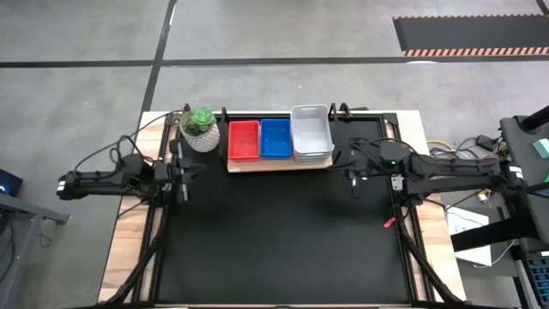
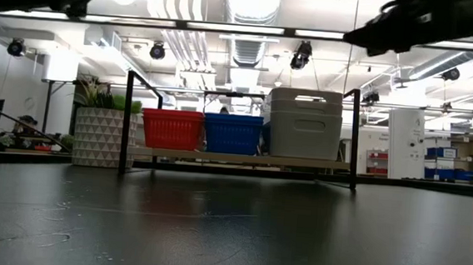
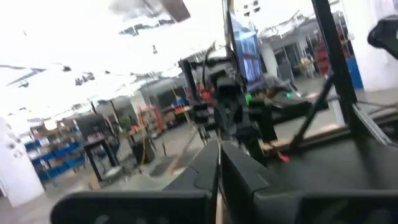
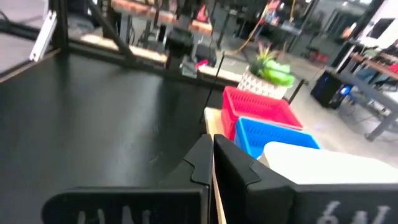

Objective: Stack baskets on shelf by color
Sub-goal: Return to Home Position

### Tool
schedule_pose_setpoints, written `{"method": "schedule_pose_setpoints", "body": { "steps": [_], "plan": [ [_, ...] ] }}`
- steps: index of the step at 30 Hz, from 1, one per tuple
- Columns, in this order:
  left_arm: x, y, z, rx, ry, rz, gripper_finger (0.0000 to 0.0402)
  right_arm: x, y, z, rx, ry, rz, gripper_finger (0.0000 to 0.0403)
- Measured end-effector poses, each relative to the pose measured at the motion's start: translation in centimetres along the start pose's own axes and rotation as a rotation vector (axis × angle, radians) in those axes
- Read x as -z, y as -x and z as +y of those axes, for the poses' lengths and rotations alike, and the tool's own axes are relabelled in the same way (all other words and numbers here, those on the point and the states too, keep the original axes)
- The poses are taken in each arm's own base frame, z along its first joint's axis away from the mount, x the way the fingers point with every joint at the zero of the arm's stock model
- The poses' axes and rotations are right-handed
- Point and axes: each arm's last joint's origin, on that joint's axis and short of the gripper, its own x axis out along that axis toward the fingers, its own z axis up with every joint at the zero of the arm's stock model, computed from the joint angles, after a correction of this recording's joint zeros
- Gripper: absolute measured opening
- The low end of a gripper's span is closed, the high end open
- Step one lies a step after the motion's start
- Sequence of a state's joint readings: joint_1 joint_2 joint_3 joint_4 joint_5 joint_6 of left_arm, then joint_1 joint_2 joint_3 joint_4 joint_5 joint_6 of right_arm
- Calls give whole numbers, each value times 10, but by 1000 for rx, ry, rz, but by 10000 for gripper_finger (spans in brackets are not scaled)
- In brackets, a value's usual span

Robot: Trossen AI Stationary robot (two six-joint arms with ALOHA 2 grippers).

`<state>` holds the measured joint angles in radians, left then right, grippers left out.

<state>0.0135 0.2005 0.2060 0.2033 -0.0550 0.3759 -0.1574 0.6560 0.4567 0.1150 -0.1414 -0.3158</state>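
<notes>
The black table (image 1: 283, 240) took up most of the scene, with light wood showing along its side edges. Both dark arms reached in level above it, one from each side, and neither touched anything.

Across the far part of the table lay the shelf (image 1: 279, 166), a pale wooden board framed by thin black posts (image 2: 126, 121). All the baskets I could see stood on it in a tidy row of three colours, each touching the next. The whitish-grey stack (image 1: 311, 133) sat at the right end. It was the bulkiest, and from table height it rose clearly above the other two. The blue stack (image 1: 275, 139) was in the middle and the red stack (image 1: 244, 140) at the left end, both about the same height. From where I stood I could not count how many baskets made up each pile.

Just beside the shelf's left end stood a white patterned plant pot (image 1: 200, 129) with green leaves.

The left gripper (image 1: 190, 168) hung over the table's left part, near the pot and in front of it, well clear of the shelf. Its fingers (image 3: 205, 171) were pressed together with nothing between them. The right gripper (image 1: 350, 163) hovered just off the shelf's right end, near the whitish-grey stack but apart from it. Its fingers (image 4: 199, 165) also met tightly and carried nothing.
</notes>
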Motion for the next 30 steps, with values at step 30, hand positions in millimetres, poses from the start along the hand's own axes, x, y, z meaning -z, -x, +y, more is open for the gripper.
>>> {"method": "schedule_pose_setpoints", "body": {
  "steps": [30],
  "plan": [
    [4, 22, 0, -127, 156, -394, 1, 38, 76, 25, 196, 124, -743, 8]
  ]
}}
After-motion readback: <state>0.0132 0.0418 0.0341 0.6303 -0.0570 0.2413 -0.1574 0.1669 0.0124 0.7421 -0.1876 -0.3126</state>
